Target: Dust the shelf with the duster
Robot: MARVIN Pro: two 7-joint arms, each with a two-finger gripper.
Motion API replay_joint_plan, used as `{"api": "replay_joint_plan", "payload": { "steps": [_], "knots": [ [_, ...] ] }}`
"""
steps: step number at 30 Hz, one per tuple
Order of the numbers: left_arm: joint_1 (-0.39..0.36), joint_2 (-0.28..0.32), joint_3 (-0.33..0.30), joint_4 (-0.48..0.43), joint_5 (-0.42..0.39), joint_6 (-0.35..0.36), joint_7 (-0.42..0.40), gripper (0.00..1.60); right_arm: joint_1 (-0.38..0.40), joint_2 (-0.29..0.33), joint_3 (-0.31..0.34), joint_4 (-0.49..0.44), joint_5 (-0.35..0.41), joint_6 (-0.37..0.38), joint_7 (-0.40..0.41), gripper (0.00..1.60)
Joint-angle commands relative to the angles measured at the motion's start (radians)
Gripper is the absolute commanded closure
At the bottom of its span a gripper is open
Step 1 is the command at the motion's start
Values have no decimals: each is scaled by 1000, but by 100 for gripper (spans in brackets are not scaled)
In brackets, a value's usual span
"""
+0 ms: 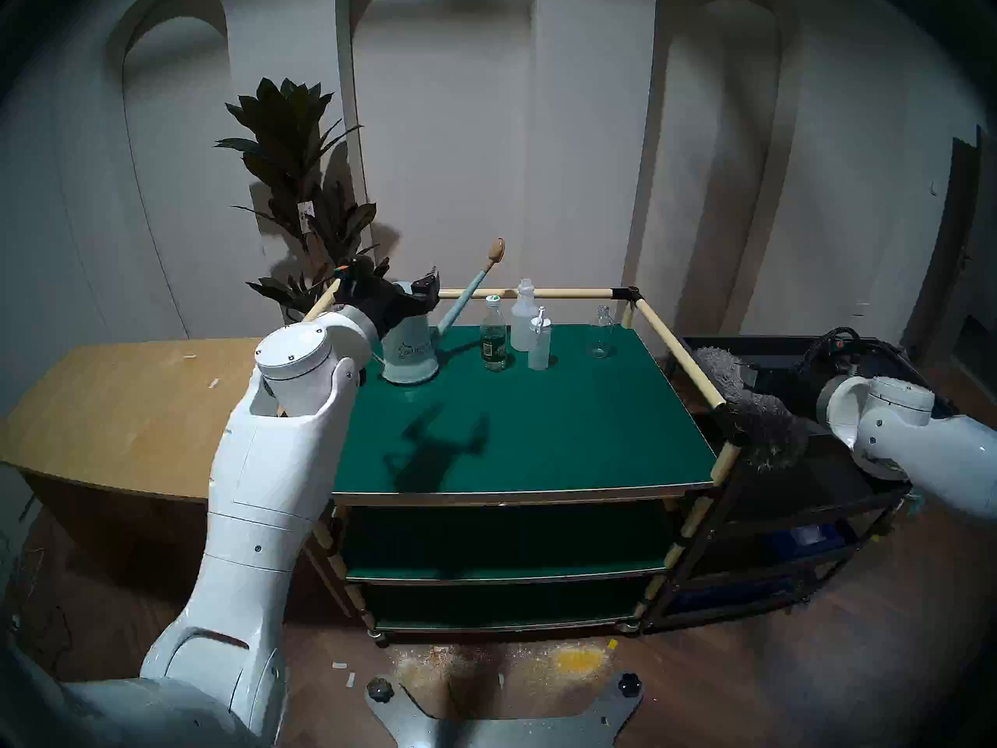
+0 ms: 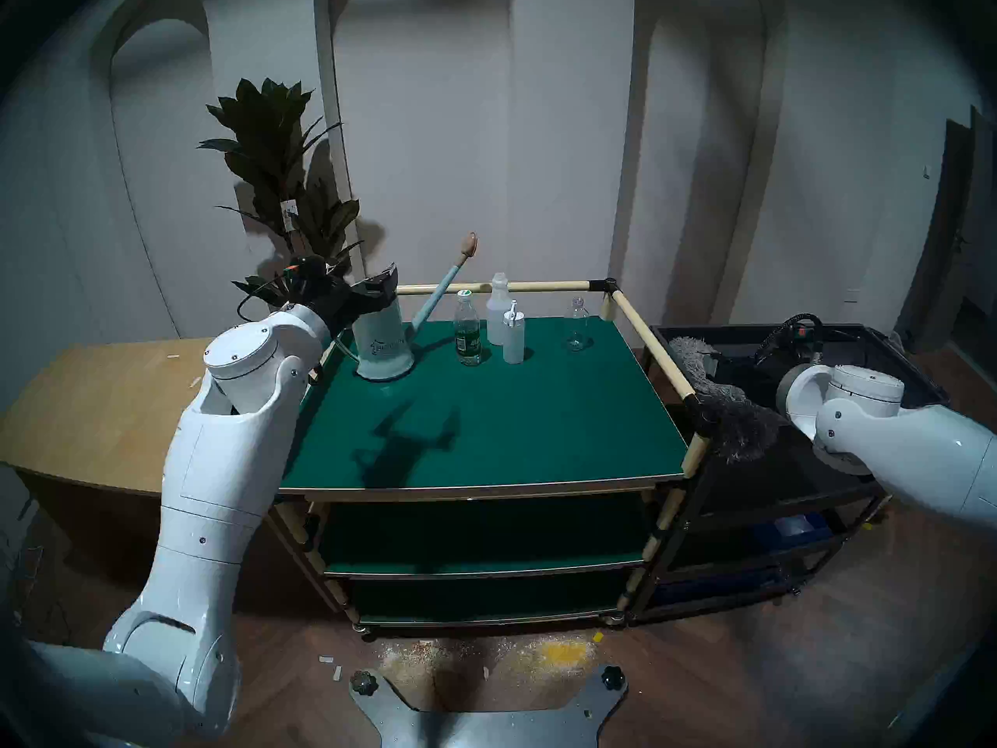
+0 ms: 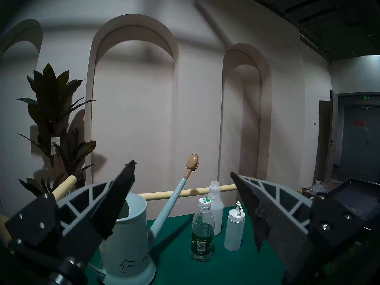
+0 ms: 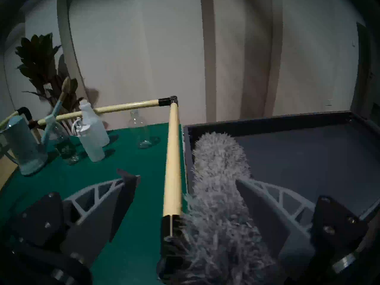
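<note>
The shelf [image 1: 539, 423] is a three-tier rack with dark green boards and cream rails [image 4: 172, 155]. The grey fluffy duster [image 1: 755, 412] lies in the black cart just right of the shelf's right rail, head pointing back. In the right wrist view the duster [image 4: 218, 175] runs under my right gripper [image 4: 180, 177], which is open and straddles both the rail and the duster's near end. My left gripper [image 1: 423, 293] hovers open in front of the watering can, near the height of its top, at the shelf's back left; in its wrist view the left gripper [image 3: 181, 168] holds nothing.
On the top board stand a pale blue watering can [image 1: 410, 353], a green-labelled bottle [image 1: 493, 336], two white bottles [image 1: 531, 326] and a clear glass bottle [image 1: 603, 334]. A black tray cart [image 1: 809, 488] adjoins on the right, a wooden counter [image 1: 124, 396] on the left, a plant [image 1: 302, 191] behind.
</note>
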Motion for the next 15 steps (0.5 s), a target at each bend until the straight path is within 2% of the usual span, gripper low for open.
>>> {"api": "replay_joint_plan", "payload": {
  "steps": [1,10,11,14,15],
  "knots": [
    [32,-23,-14,-27,1,-52,26,0,-19,-37,40,-43,-34,-121,-2,0],
    [85,-38,6,-47,86,-156,117,0,-25,-173,35,-92,-130,-266,-85,0],
    [86,-39,9,-45,98,-162,128,0,-24,-172,29,-98,-140,-260,-92,0],
    [85,-46,22,-29,130,-174,164,0,-24,-226,2,-101,-197,-325,-128,0],
    [84,-45,27,-23,139,-174,172,0,-20,-225,-10,-106,-208,-326,-138,0]
  ]
}}
